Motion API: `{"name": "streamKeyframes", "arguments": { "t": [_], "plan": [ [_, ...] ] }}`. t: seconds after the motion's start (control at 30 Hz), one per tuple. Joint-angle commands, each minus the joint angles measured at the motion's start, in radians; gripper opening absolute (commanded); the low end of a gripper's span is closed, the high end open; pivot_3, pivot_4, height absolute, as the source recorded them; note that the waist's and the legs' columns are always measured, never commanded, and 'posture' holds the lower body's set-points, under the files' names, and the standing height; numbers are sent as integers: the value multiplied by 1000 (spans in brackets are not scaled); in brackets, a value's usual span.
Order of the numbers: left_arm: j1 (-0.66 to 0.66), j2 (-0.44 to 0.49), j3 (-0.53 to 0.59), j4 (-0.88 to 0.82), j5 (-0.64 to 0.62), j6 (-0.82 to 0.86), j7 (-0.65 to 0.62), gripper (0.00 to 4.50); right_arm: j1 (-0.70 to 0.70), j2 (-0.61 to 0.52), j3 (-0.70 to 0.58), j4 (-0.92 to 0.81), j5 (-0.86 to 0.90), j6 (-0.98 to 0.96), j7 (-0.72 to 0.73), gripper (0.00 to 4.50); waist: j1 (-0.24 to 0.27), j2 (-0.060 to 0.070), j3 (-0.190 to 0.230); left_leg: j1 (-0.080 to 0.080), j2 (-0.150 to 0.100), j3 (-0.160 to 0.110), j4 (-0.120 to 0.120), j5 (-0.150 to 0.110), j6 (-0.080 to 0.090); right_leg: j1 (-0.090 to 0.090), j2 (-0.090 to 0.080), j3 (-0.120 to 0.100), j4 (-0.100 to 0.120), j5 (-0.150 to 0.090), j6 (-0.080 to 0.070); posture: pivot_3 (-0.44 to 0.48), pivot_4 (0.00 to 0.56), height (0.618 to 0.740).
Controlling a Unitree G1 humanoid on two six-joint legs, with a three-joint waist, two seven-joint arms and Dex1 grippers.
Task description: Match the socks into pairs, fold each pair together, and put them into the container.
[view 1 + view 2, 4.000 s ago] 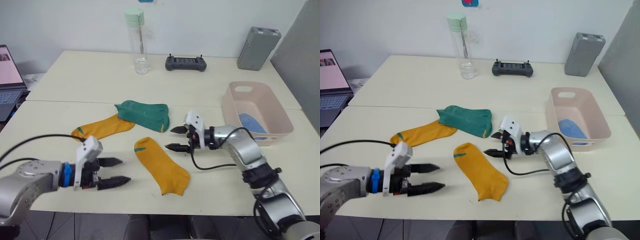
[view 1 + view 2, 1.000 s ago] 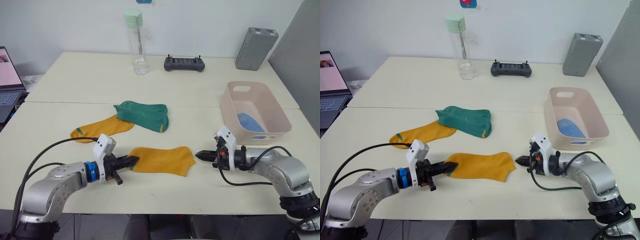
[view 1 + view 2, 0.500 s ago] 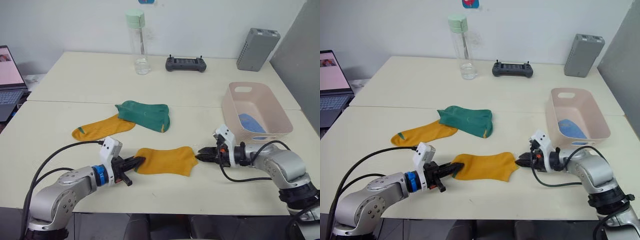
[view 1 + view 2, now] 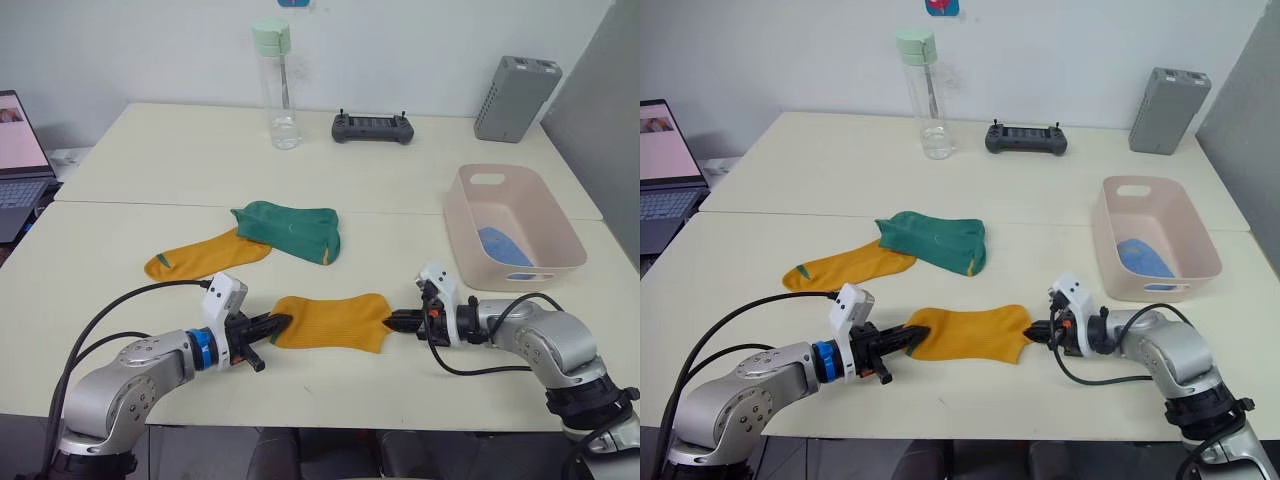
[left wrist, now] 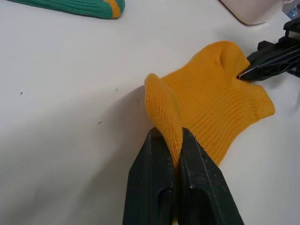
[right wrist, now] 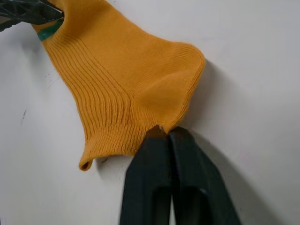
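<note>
A mustard-yellow sock (image 4: 335,322) lies flat near the table's front edge, stretched between my two grippers. My left gripper (image 4: 278,322) is shut on its left end; the left wrist view shows the fabric pinched up between the fingertips (image 5: 161,140). My right gripper (image 4: 392,320) is shut on the sock's right edge, and the cloth puckers at its tips (image 6: 164,131). A second mustard-yellow sock (image 4: 205,255) lies further back on the left. Two dark green socks (image 4: 290,228) lie stacked beside it. The pale pink container (image 4: 455,215) stands at the right with a light blue sock (image 4: 498,245) inside.
At the back of the table stand a clear bottle with a green cap (image 4: 272,85), a black controller (image 4: 372,126) and a grey ribbed box (image 4: 515,97). A laptop (image 4: 15,150) sits at the far left edge.
My right gripper moved right to the sock's right edge, opened briefly and shut on it. The left gripper shut on the other end.
</note>
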Motion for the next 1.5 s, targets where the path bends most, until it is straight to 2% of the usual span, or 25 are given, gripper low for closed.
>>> {"name": "streamKeyframes", "arguments": {
  "t": [0.03,0.17,0.27,0.5,0.53,0.63,0.77,0.8,0.87,0.93,1.03,1.13,1.17,1.23,1.4,1.47,1.5],
  "plan": [
    [0,-12,-2,-31,-16,-17,1,0,-7,-37,-36,-26,23,-3,29,25,0,0,0,0,0,0,0,0,0,0,0,0,0,0,0,0,150,740],
    [-9,-46,-12,-37,-7,-26,30,0,-36,-75,-45,8,14,-16,56,25,0,0,0,0,0,0,0,0,0,0,0,0,0,-1,-1,0,150,740],
    [-17,-48,-38,-9,50,-85,33,0,-51,-103,-27,26,-5,-40,82,25,0,0,0,0,0,0,0,0,0,0,0,0,0,0,-1,0,150,740],
    [-43,-50,-66,43,93,-124,33,0,-40,-86,-9,14,-23,-80,68,25,0,0,0,0,0,0,0,0,0,0,0,0,0,0,0,0,150,740],
    [-43,-58,-63,44,84,-118,35,220,-35,-76,-13,11,-34,-109,56,2,0,0,0,0,0,0,-1,0,0,0,0,0,0,0,0,0,150,740],
    [-34,-49,-64,33,79,-114,20,958,-24,-63,-34,6,-47,-141,39,726,0,0,0,0,0,0,-1,0,0,0,0,0,0,0,0,0,150,740],
    [-30,-20,-6,34,65,-104,18,2293,-21,-92,-72,3,-63,-187,33,2206,0,0,0,0,0,0,-1,0,0,0,0,0,0,0,0,0,150,740],
    [-31,9,37,28,22,-76,-10,2592,-26,-106,-92,-9,-57,-196,42,2543,0,0,0,0,0,0,-1,0,0,0,0,0,0,0,0,0,150,740],
    [-27,83,85,18,-11,-57,-71,2604,-41,-120,-113,-26,-55,-215,46,3330,0,0,0,0,0,0,-1,0,0,-1,0,0,0,0,0,0,150,740],
    [-25,157,101,35,8,-77,-118,2604,-68,-114,-114,-38,-44,-221,50,3965,-4,0,0,0,0,0,-1,0,0,-1,0,0,0,0,-1,0,150,740],
    [-52,212,117,72,20,-114,-166,2604,-104,-42,-132,-48,6,-212,28,3965,-7,0,0,0,0,1,-2,0,0,-2,0,0,0,-2,-4,0,150,740],
    [-134,224,96,110,46,-196,-223,2604,-102,24,-85,-77,-16,-285,31,3965,-1,0,0,0,0,0,-2,0,0,-2,0,0,0,-2,-3,0,150,740],
    [-154,228,76,117,60,-223,-247,2604,-100,39,-63,-79,-38,-310,30,3791,2,0,0,0,0,0,-2,0,0,-2,0,-1,0,-1,-1,0,150,740],
    [-181,218,8,122,110,-302,-294,2231,-92,57,14,-76,-112,-386,32,3381,6,0,0,-1,0,0,-3,0,0,-2,0,-2,0,-1,-1,0,150,740],
    [-247,160,-188,182,266,-494,-368,758,-103,128,196,63,-313,-589,7,1526,3,0,0,-1,0,1,-3,0,0,-2,0,-1,-1,0,-3,0,150,740],
    [-266,142,-273,244,370,-588,-372,161,-106,159,216,131,-352,-626,-11,797,2,0,0,-1,0,0,-3,0,0,-2,0,-2,0,0,-3,0,150,740],
    [-271,126,-291,284,403,-620,-357,0,-99,162,207,158,-364,-642,-18,451,2,0,0,-1,0,0,-3,0,0,-2,0,-1,1,0,-3,0,150,740]
  ]
}}
